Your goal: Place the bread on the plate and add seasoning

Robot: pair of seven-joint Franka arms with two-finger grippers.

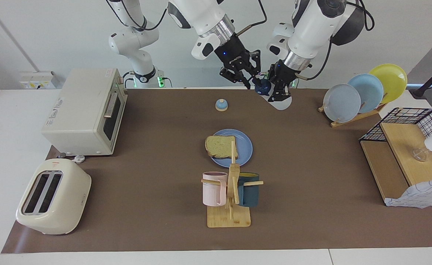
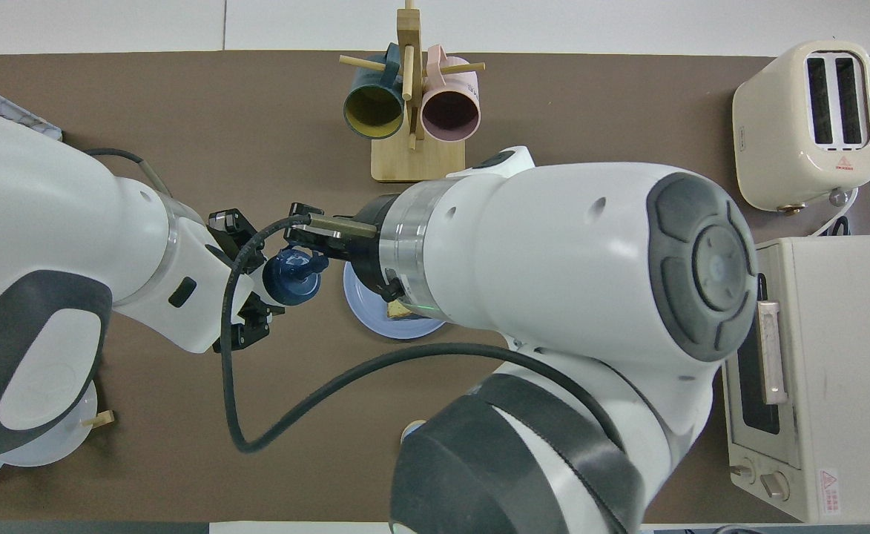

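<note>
With the left gripper [image 1: 280, 90] clamped on the seasoning [image 1: 263, 88] bottle's body, the half-open right gripper [image 1: 252, 79] at its cap should square up around the cap before closing.

— What sort of place is this?
— A robotics lab staged as a kitchen. Two white arms [image 1: 204, 16] bolted at twelve o'clock stand over a table [image 1: 311, 228] under a brown mat, against a bare white wall with a socket strip [image 1: 37, 80] at ten.
— And the kitchen part?
— A toaster [image 1: 52, 202] at eight, a toaster oven [image 1: 83, 110] at ten, a mug tree [image 1: 230, 193] at six, a plate rack [image 1: 363, 94] at two.
</note>
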